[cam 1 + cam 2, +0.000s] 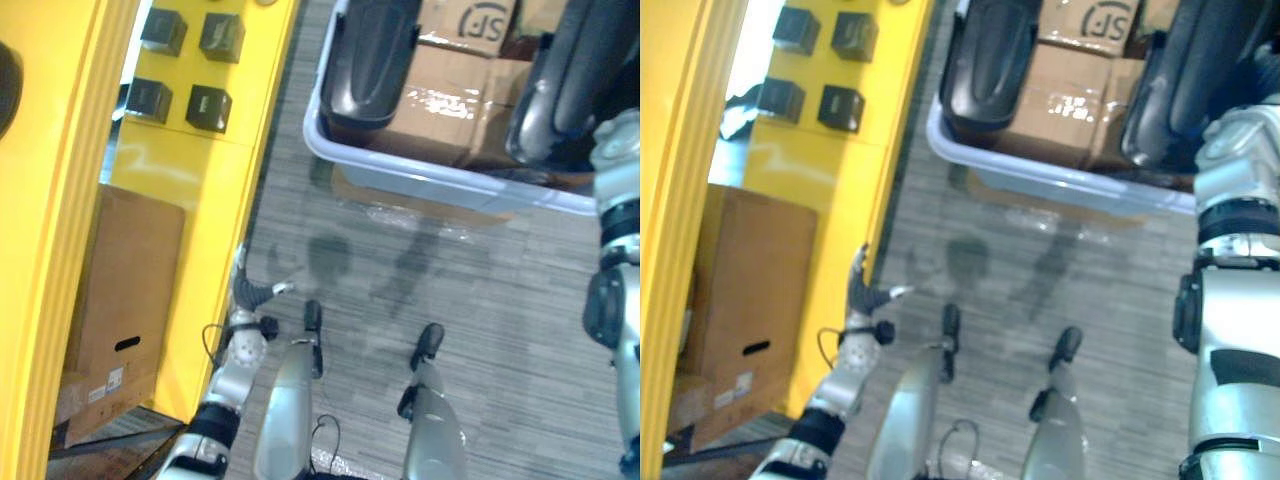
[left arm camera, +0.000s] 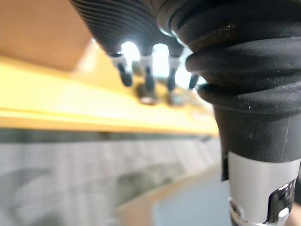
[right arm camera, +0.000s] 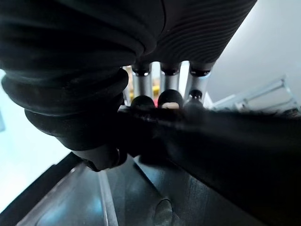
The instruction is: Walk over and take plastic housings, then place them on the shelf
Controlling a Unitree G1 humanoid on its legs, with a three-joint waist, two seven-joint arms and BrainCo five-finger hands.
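Two black plastic housings lie in a pale bin (image 1: 420, 170) ahead: one at its left (image 1: 370, 55), one at its right (image 1: 565, 80). My right arm reaches up to the right housing (image 3: 225, 141). In the right wrist view my right hand (image 3: 169, 87) has its fingers curled over that housing's edge, with the thumb pressed beneath it. My left hand (image 1: 250, 290) hangs low by the yellow shelf (image 1: 180, 170), fingers (image 2: 124, 75) relaxed and holding nothing.
Cardboard boxes (image 1: 450, 90) fill the bin between the housings. Several small black boxes (image 1: 210, 105) sit on the yellow shelf's upper level, and a large cardboard box (image 1: 125, 290) stands on the same level. Grey carpet (image 1: 400, 270) lies between shelf and bin.
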